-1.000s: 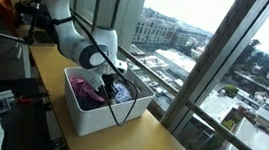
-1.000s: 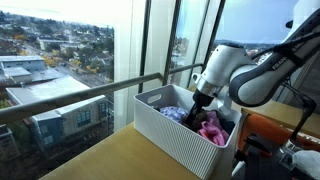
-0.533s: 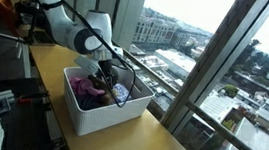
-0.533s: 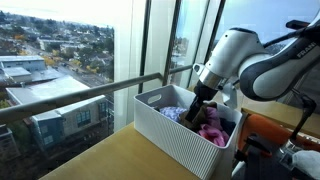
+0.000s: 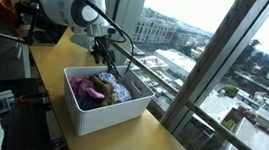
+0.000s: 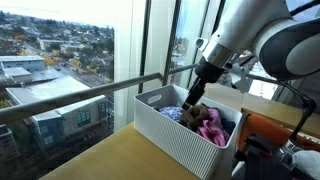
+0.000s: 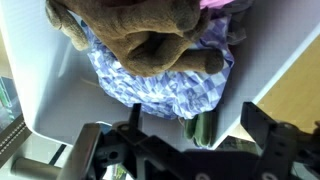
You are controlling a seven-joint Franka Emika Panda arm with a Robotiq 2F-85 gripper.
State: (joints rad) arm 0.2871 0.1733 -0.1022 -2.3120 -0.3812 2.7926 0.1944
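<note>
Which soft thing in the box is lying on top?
The brown plush toy: it lies over the blue patterned cloth, while the pink cloth sits beside it.

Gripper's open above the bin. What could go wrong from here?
1. The plush toy lies on top of the blue cloth, so a grab may well catch both together.
2. The gripper hangs close to the rim of the bin; a straight descent might clip the wall.
</note>
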